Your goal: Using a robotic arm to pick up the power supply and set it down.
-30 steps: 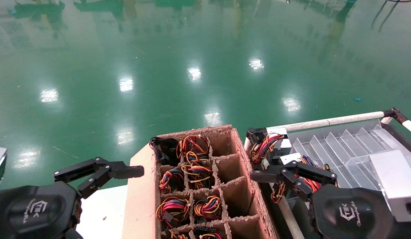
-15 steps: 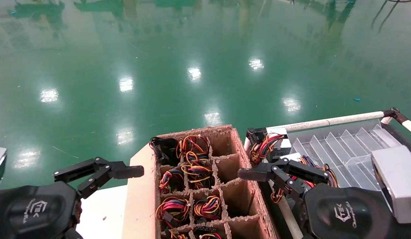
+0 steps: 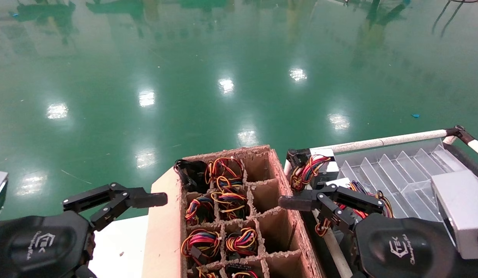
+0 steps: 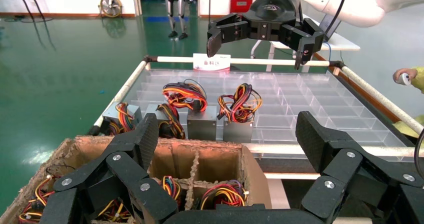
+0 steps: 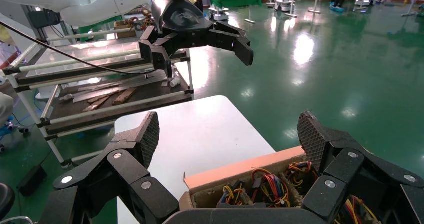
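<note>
A: What has just changed nearest us?

B: The right gripper [image 3: 323,206], fingers spread and empty, has slid slightly left at the cardboard box [image 3: 161,231] wall. The left gripper [image 3: 119,202] hasn't moved — spread wide beside the box.

A: And the power supply?

B: Four power supplies stand in a row along the tray's edge beside the box — placing looks done; probably another pick comes next.

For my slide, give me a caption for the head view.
Right tool open above the carton's right edge, between wire-filled cells and power supplies in the clear tray; left tool parked.
</note>
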